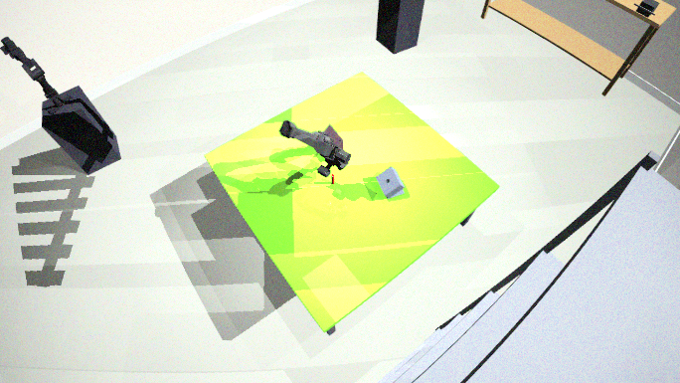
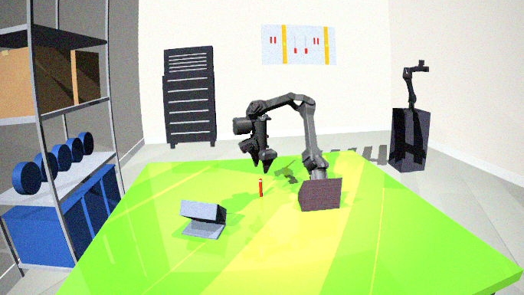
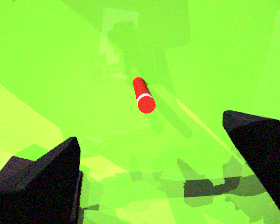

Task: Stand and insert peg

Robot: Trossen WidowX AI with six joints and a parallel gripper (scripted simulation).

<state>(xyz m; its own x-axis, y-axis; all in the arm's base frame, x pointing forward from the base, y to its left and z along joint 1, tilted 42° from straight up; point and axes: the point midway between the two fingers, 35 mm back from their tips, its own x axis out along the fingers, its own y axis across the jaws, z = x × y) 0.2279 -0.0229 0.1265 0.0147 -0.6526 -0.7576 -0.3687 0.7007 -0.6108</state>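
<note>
The red peg [image 1: 332, 179] [image 2: 260, 188] [image 3: 141, 91] stands upright on the green-yellow table [image 1: 381, 238] [image 2: 270, 276], with its white band near the top. My gripper [image 2: 260, 168] [image 3: 152, 130] is open and empty, pointing down above the peg with a gap between the fingertips and the peg's top. In the wrist view the peg shows between and beyond the two fingers. The grey sloped panel [image 1: 382, 184] [image 2: 198, 210] stands apart from the peg. Its dark hole [image 1: 387, 181] shows in the top view; its face is turned away in the exterior view.
A dark reddish block [image 1: 333, 134] [image 2: 320, 195] stands on the table near the arm's base. The panel is to the peg's right in the top view. A metal shelf rack [image 2: 34, 94], a dark cabinet [image 2: 188, 102] and other arms on pedestals stand off the table.
</note>
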